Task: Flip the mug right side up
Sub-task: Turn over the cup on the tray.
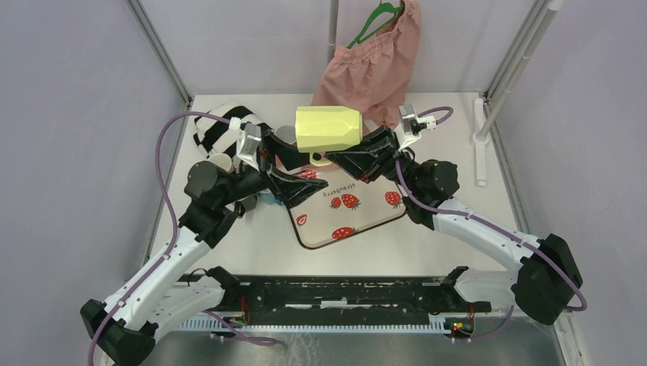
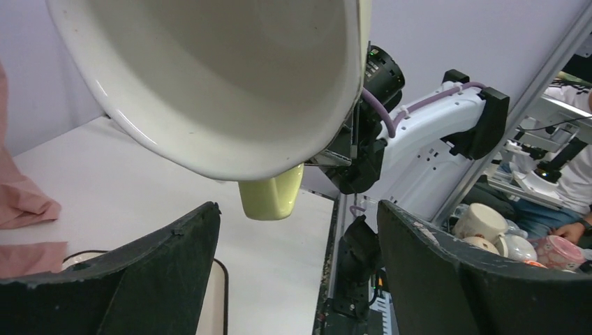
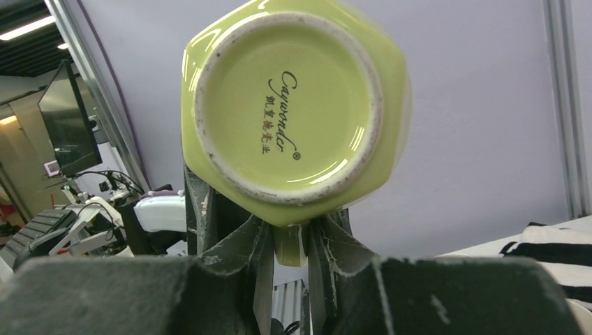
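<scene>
Nearest, at the front edge of the counter (image 1: 252, 255): bases of the left arm (image 1: 164, 267) and right arm (image 1: 488, 232), both reaching in toward the middle. Beyond, flat on the counter: strawberry-printed mat (image 1: 351, 210). Over the mat's far edge: left end effector (image 1: 301, 179), released, fingers (image 2: 139, 279) spread wide with nothing between, just below the open mouth of the yellow-green mug (image 1: 328, 128). Opposite: right end effector (image 1: 328, 158), clenched on the mug's handle (image 3: 290, 244). Mug aloft, lying on its side, mouth to the left, base to the right, handle downward. Farther back: striped cloth (image 1: 217, 126) at far left; pink garment (image 1: 374, 69) on a green hanger (image 1: 374, 19) at the rear.
</scene>
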